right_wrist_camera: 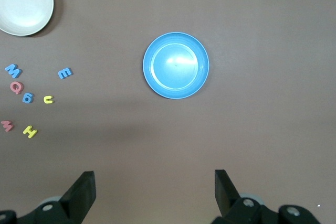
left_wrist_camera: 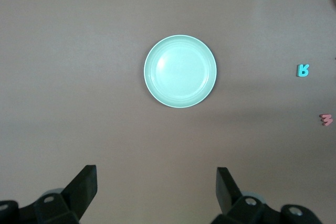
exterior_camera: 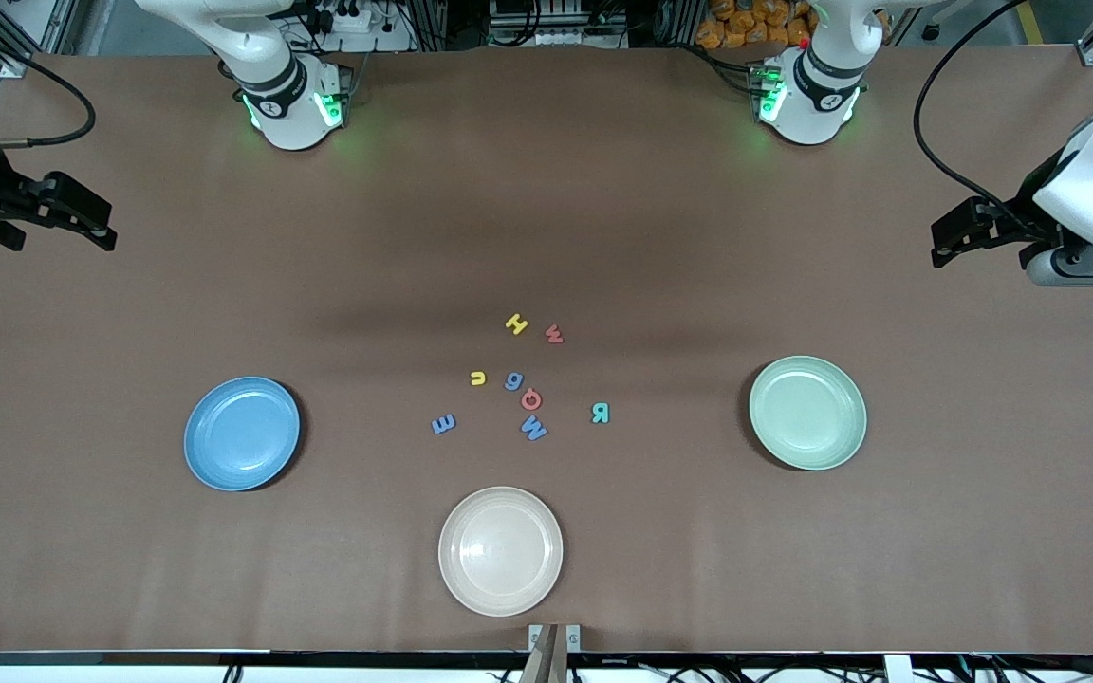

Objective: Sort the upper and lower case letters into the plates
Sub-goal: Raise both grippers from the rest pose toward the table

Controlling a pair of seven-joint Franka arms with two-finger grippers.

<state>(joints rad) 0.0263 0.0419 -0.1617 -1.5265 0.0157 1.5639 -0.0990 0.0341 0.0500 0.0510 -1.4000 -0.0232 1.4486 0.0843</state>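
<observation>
While both arms wait at the table's ends, the left gripper [left_wrist_camera: 156,187] and right gripper [right_wrist_camera: 155,190] hang wide open, holding nothing. On the brown matte tabletop [exterior_camera: 546,190], the blue plate [exterior_camera: 242,433] lies toward the right arm's end and the mint plate [exterior_camera: 807,413] toward the left arm's end; both are round, shallow, smooth-rimmed and bare. Between them lies a loose cluster of small flat coloured letters [exterior_camera: 523,384], none touching a plate. Nearer the front camera than the letters sits a cream plate [exterior_camera: 500,551].
</observation>
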